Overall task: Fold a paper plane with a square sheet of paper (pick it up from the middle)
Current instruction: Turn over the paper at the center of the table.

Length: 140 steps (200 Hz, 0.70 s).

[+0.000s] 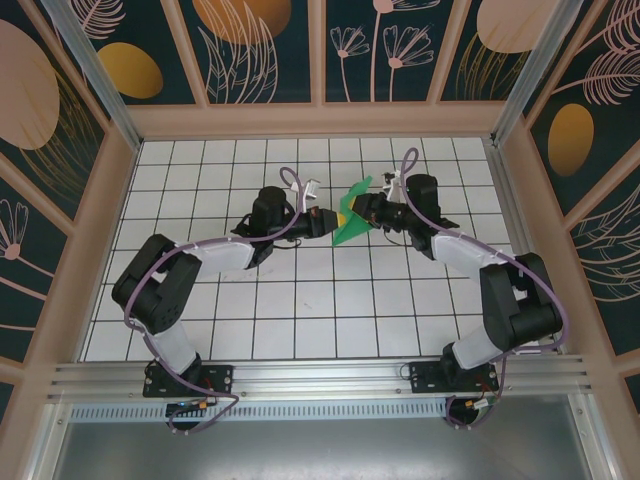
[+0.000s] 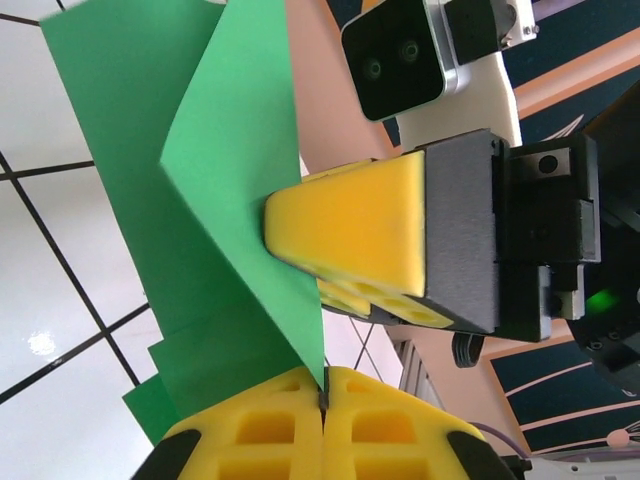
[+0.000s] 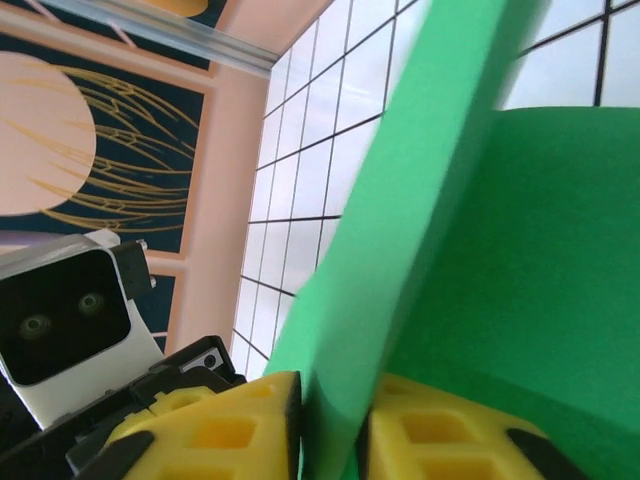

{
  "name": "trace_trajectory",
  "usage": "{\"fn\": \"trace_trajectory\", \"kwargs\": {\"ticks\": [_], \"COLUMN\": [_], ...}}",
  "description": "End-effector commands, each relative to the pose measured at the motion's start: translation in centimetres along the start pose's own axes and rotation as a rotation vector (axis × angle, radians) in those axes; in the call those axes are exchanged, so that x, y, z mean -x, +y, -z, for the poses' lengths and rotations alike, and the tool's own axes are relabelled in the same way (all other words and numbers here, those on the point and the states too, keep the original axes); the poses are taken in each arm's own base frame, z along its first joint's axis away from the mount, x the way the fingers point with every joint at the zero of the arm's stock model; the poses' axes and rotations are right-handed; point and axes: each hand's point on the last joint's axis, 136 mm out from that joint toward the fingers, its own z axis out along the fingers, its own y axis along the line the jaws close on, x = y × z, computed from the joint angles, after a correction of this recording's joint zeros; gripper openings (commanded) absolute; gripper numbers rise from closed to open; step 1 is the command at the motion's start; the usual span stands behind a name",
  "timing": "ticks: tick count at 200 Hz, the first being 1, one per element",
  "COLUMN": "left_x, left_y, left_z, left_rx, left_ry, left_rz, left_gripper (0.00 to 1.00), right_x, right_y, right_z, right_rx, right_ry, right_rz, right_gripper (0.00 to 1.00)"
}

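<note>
Creased bright green paper sheet [image 1: 350,232] held aloft, tilted, partly folded.

From where I stand, the left gripper [image 1: 325,222] and right gripper [image 1: 362,212] sit nose to nose over mid-table, the left pinched on the one green paper [image 1: 347,232] and the right still closing on it, so nothing could pass between them. The left arm [image 1: 170,280] and right arm [image 1: 500,290] bow outward. That leaves bare table [image 1: 300,320] between them and along the far rows, hemmed in by the walls [image 1: 100,230].
</note>
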Motion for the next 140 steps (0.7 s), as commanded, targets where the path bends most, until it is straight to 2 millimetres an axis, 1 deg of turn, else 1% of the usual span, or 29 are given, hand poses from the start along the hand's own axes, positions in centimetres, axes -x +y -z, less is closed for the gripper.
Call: {"fn": "trace_trajectory", "kwargs": {"ticks": [1,15,27,37,47,67,85,99,123,140], "left_x": [1.7,2.1,2.3,2.5,2.3,1.5,0.8,0.5,0.6,0.8], "left_y": [-2.0,-2.0,-2.0,-1.9,-1.8,-1.3,-1.9,-3.1,-4.1,-4.7], "left_z": [1.6,2.6,3.5,4.4,4.9,5.3,5.5,5.5,5.5,5.4], "left_rx": [-0.031,-0.026,-0.021,-0.021,-0.025,-0.03,-0.093,-0.165,-0.222,-0.245], "left_ry": [-0.06,-0.098,-0.133,-0.166,-0.179,-0.176,-0.17,-0.146,-0.147,-0.148], "left_rz": [0.006,0.026,0.054,0.077,0.098,0.124,0.115,0.086,0.044,0.02], "left_gripper": [0.19,0.35,0.43,0.53,0.62,0.74,0.85,0.89,0.95,0.95], "right_x": [1.0,1.2,1.4,1.5,1.6,1.6,1.5,1.3,0.8,0.6], "right_y": [2.5,3.1,3.9,4.6,5.4,6.8,7.8,8.4,9.2,9.7], "right_z": [0.2,0.5,0.7,0.9,1.0,1.0,0.8,0.6,-0.1,-0.4], "right_rx": [0.069,0.089,0.117,0.143,0.171,0.212,0.25,0.273,0.313,0.323], "right_ry": [-0.025,-0.045,-0.055,-0.053,-0.052,-0.041,-0.017,0.003,0.04,0.053], "right_rz": [0.074,0.097,0.12,0.134,0.15,0.171,0.164,0.15,0.12,0.11], "right_gripper": [0.14,0.1,0.08,0.08,0.08,0.08,0.08,0.08,0.09,0.09]}}
